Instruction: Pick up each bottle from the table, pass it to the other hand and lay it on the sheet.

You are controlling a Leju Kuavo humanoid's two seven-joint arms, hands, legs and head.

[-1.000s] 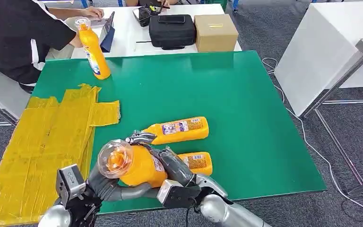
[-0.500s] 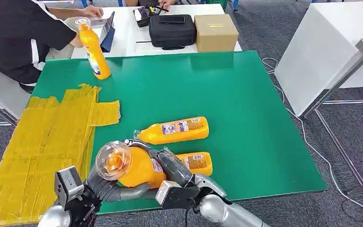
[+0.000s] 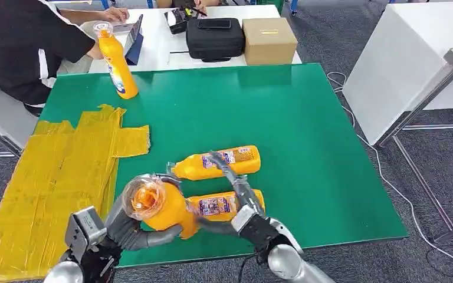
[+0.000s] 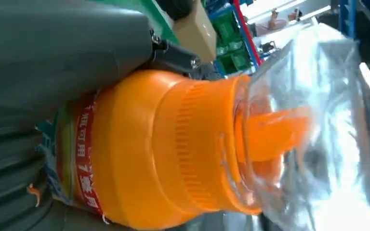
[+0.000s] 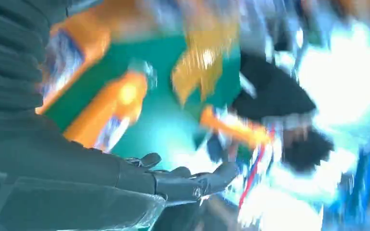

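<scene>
Left hand grips an orange bottle with clear cap.

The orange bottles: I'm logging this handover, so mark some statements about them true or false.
1. The left hand holds a bottle with a clear cap. True.
2. The right hand grips that bottle. False: its fingers are spread, off it.
3. A bottle stands upright at the green mat's far corner. True.
4. A bottle already lies on the yellow sheet. False: none does.
5. Another bottle lies flat on the green mat. True.
</scene>
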